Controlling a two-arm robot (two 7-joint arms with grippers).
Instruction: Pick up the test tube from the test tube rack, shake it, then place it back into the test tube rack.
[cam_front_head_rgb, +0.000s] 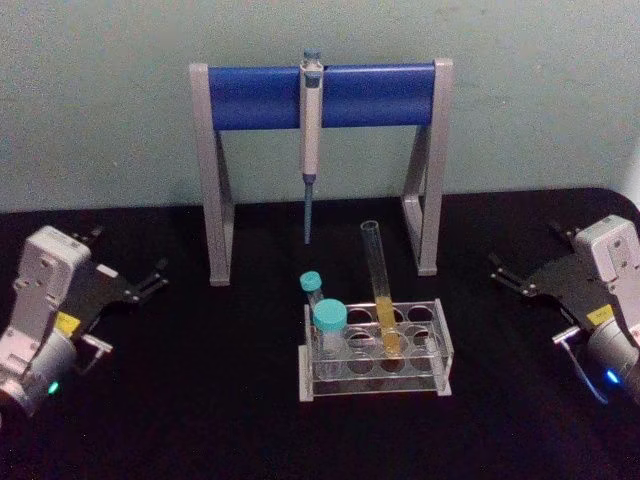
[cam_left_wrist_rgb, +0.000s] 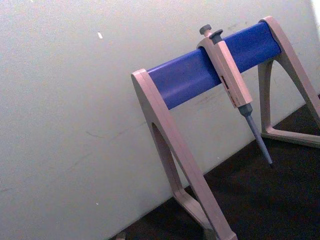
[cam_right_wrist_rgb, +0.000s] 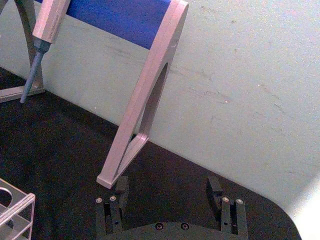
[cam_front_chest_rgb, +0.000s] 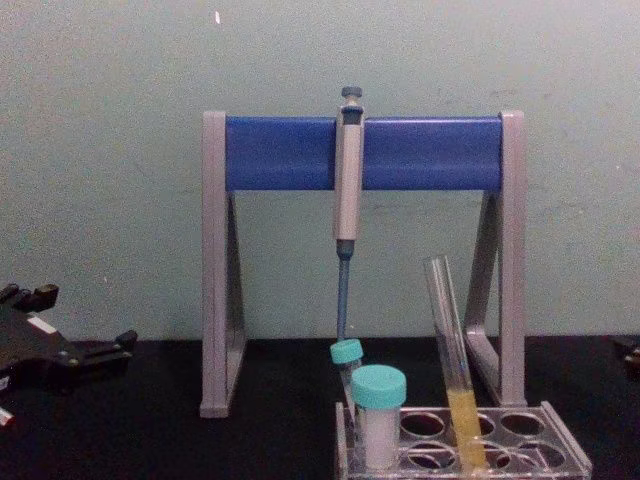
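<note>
The test tube (cam_front_head_rgb: 379, 285) is a long clear glass tube with yellow-orange liquid in its lower part. It stands slightly tilted in a middle hole of the clear plastic test tube rack (cam_front_head_rgb: 441, 347) at the table's centre. In the chest view the test tube (cam_front_chest_rgb: 447, 340) rises out of the test tube rack (cam_front_chest_rgb: 570, 452). My left gripper (cam_front_head_rgb: 128, 254) rests open at the far left, well away from the rack. My right gripper (cam_front_head_rgb: 525, 252) rests open at the far right. In the right wrist view the right gripper (cam_right_wrist_rgb: 167, 189) has nothing between its two fingers.
A grey-and-blue pipette stand (cam_front_head_rgb: 260, 97) stands behind the rack with a pipette (cam_front_head_rgb: 311, 120) hanging from its bar. A wide teal-capped vial (cam_front_head_rgb: 329, 328) and a slim teal-capped tube (cam_front_head_rgb: 311, 287) occupy the rack's left holes. The black tabletop (cam_front_head_rgb: 200, 400) ends at a pale wall.
</note>
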